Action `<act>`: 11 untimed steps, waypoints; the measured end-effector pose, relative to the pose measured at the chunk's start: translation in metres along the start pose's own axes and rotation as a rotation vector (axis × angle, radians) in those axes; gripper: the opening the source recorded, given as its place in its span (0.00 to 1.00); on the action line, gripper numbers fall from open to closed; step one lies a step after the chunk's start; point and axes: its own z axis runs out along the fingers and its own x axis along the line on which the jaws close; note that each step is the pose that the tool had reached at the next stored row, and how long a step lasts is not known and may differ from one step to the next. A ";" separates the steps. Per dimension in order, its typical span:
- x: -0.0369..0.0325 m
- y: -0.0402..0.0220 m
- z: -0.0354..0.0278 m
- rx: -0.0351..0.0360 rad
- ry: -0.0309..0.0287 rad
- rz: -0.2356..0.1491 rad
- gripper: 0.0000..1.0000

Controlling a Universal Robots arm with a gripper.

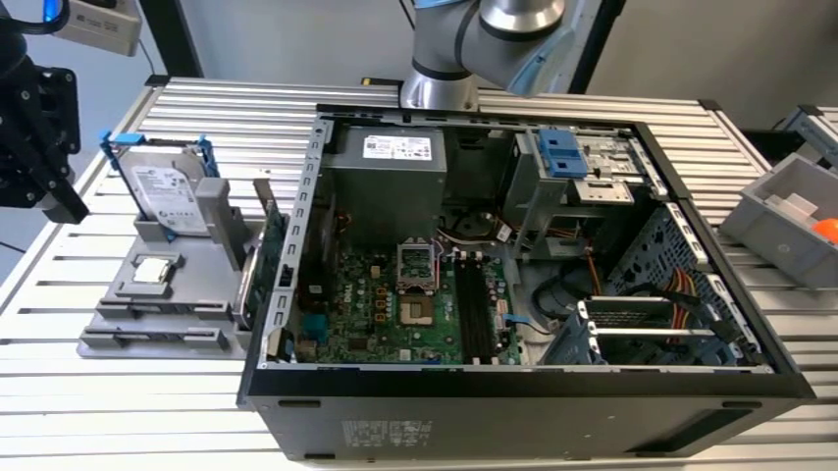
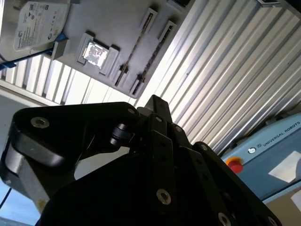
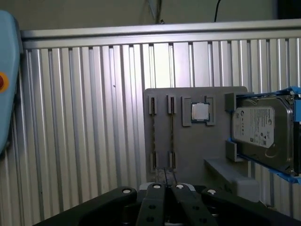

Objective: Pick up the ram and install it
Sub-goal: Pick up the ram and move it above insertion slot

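Step in hand: approach for pick.
- Black tool (image 3: 165, 187) pressed together, empty, above ribbed metal counter (image 3: 84, 117).
- In exterior view, tool at 10 o'clock of grey flat holder plate (image 1: 157, 341).
- Thin ram stick (image 3: 154, 136) on edge at plate's 6 o'clock side, beside open black computer case (image 1: 524, 392).
- Judgement: centre over stick, pinch flat faces mid-length, clear twin stick (image 3: 171, 136).

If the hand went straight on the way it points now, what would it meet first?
Likely the ram sticks standing in the grey holder: in the first wrist view the hand lines up with them. Depth is unclear, so it could land on the holder between them.
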 end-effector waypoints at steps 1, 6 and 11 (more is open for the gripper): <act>0.0000 0.0000 0.0000 0.0000 0.0000 0.000 0.00; 0.0000 0.0000 0.0000 0.0000 0.0000 -0.002 0.00; 0.0000 -0.0001 0.0000 0.0045 0.0005 -0.031 0.00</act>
